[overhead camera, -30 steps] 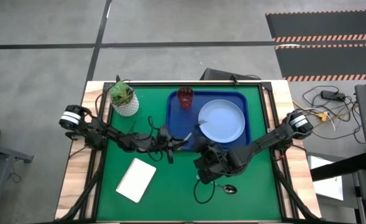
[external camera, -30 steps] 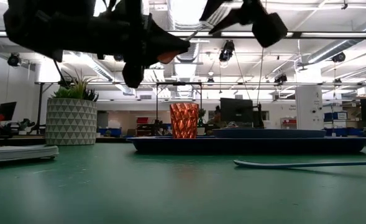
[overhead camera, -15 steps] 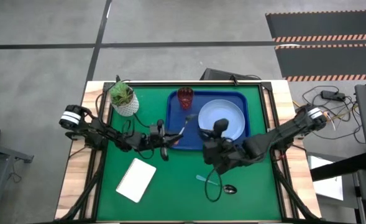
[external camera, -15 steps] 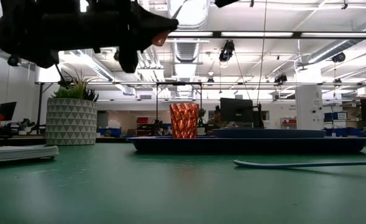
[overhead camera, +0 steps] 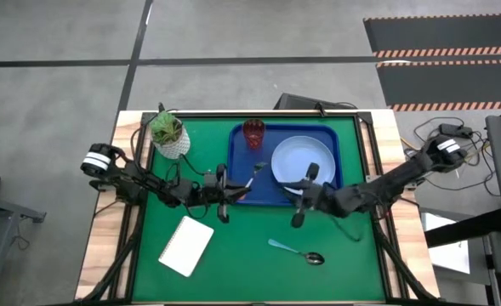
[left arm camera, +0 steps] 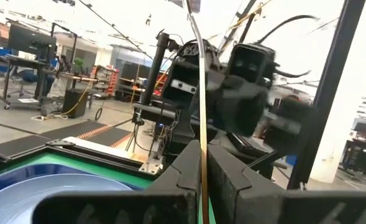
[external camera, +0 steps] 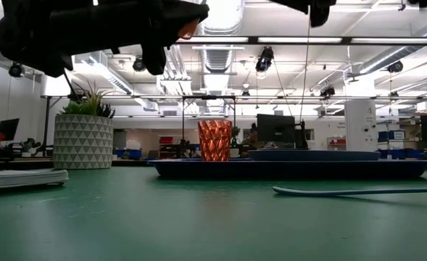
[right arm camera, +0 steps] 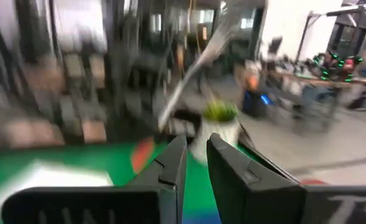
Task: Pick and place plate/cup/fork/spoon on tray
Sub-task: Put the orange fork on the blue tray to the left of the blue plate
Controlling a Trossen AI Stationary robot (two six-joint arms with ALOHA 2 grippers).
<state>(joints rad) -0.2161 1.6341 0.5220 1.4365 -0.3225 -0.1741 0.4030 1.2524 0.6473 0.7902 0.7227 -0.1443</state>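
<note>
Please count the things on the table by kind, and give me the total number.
Plates: 1
Cups: 1
Forks: 1
Spoons: 1
Trays: 1
Potted plants: 1
Notepads: 1
Total: 7

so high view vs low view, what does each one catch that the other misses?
Only the high view shows the left gripper shut on the fork above the tray's left edge, the right gripper at the tray's near edge, the plate's full face, and the spoon's bowl.

Only the low view shows the room behind the table.

Both show the cup on the tray, the plant pot, the notepad and the spoon's handle on the mat.
</note>
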